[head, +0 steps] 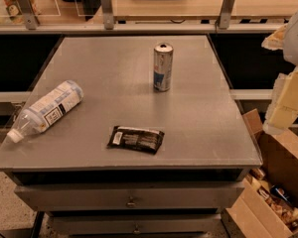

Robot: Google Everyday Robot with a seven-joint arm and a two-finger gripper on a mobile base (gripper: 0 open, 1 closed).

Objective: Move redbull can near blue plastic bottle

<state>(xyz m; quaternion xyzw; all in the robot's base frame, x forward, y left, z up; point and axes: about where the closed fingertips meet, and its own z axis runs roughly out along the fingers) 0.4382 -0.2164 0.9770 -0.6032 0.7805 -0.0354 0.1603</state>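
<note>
Reaching for the can [163,67] is the step in hand. It stands upright toward the far middle of the bench [213,128], well apart from the bottle [45,109]. The bottle lies on its side by the left edge, its white cap pointing to the near-left corner.

The claw [283,108] hangs off the right side of the bench, clear of everything on it (it is fully open).

A good grasp would likely take the can around its middle from the side, keeping it vertical so it does not tip. The way leftward then runs over bare bench. The black packet [135,139] lies nearer the front and should be out of the path.

Set the can down just beside the bottle's body without nudging it, since a bottle on its side may roll.
</note>
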